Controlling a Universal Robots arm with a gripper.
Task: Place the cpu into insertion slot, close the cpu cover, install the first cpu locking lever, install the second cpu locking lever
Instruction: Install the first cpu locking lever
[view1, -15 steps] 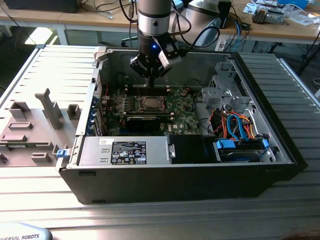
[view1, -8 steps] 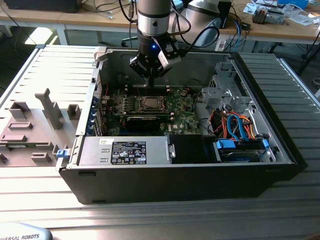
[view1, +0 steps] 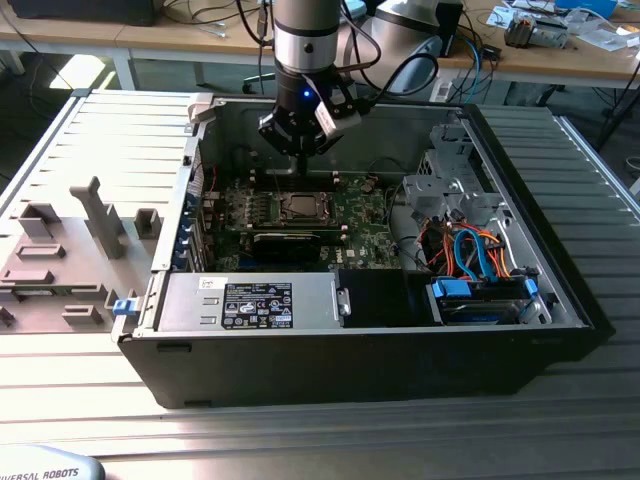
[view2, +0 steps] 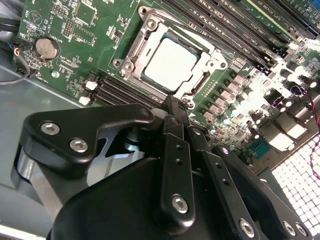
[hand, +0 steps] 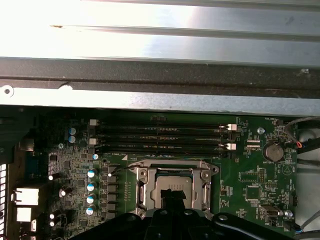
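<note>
Item: open black computer case (view1: 560, 300) on a grey slatted metal table (view1: 120, 130), centre of the exterior view.

Green motherboard (view1: 350, 215) on the case floor, mid-frame.

Insertion slot (view2: 172, 57), a square socket with silver metal rim: upper centre of the second wrist view. The cpu (view2: 170, 62), a flat square chip with silver-grey top, lies seated in it. The cpu cover (view2: 145, 45), a thin silver hinged frame with square window, lies flat around the chip.

Black memory slots (hand: 160, 137) run just beside the socket. Round silver coin battery (view2: 46, 48), upper left of the second wrist view.

Black gripper (view2: 175, 107) on the silver arm (view1: 305, 40): fingers drawn together, tips just at the socket's edge, holding nothing that can be made out.

Grey fixture blocks (view1: 70, 250) lie well apart, left of the exterior view.
</note>
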